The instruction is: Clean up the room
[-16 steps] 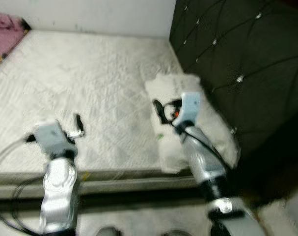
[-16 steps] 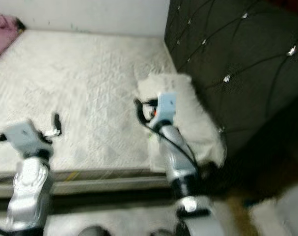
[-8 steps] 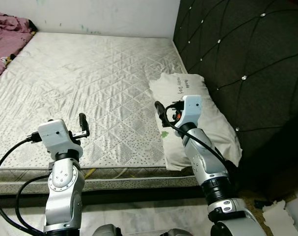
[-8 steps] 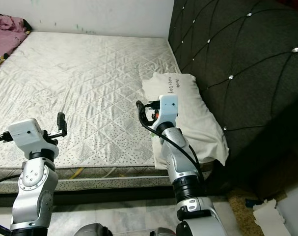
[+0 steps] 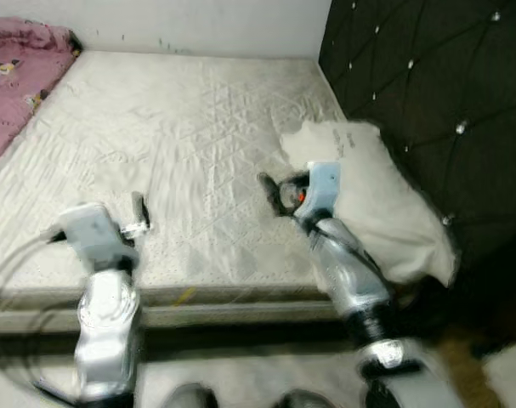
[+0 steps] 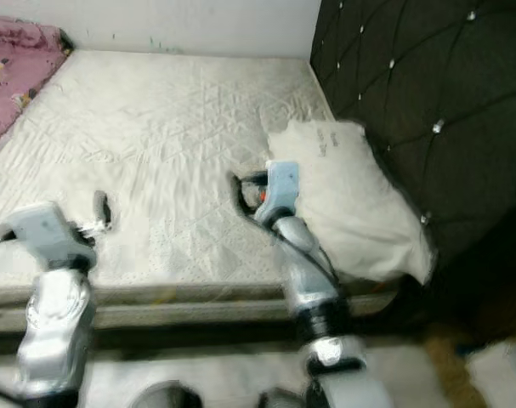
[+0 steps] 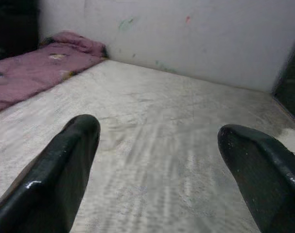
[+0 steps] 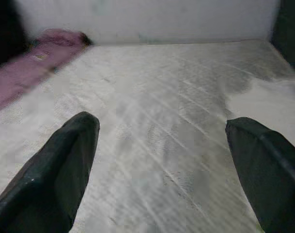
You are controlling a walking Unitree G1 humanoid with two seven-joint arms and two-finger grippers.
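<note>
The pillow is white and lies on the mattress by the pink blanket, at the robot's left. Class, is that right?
Not quite. The white pillow lies on the mattress against the dark tufted headboard, at the robot's right; the pink blanket is across the bed. The left eye view shows it.

Bare quilted mattress (image 5: 181, 144), dark tufted headboard (image 5: 428, 93), plain white wall (image 7: 186, 34).

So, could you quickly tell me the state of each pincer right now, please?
Left pincer: open, holding nothing, above the mattress.
Right pincer: open, holding nothing, above the mattress beside the pillow.
</note>
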